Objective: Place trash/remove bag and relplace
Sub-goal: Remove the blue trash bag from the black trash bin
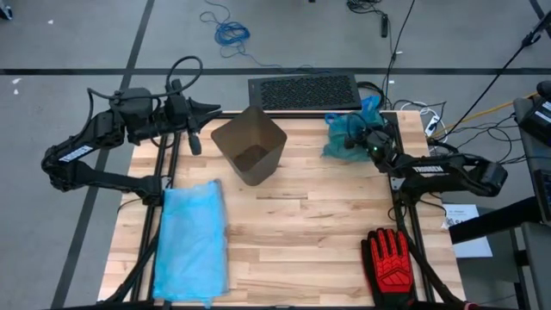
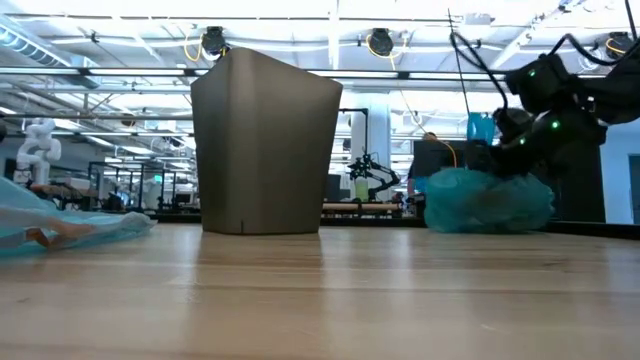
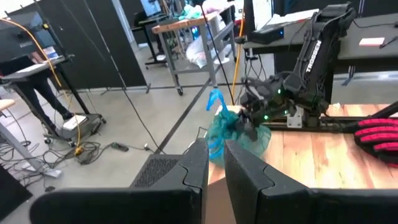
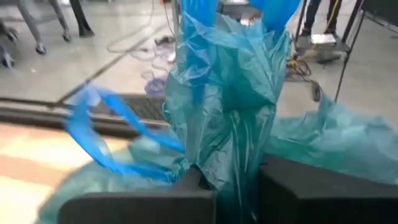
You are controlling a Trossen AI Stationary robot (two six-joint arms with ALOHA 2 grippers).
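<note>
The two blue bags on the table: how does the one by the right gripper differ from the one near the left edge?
The bunched bag sits crumpled and bulging at the far right corner, its neck pinched by the right gripper; the flat bag lies spread out near the left edge, untouched. The bunched bag looks teal and darker; the flat bag is paler blue. Both are thin translucent plastic, lying apart from the unlined brown bin. The left gripper waits to the left of the bin.
</note>
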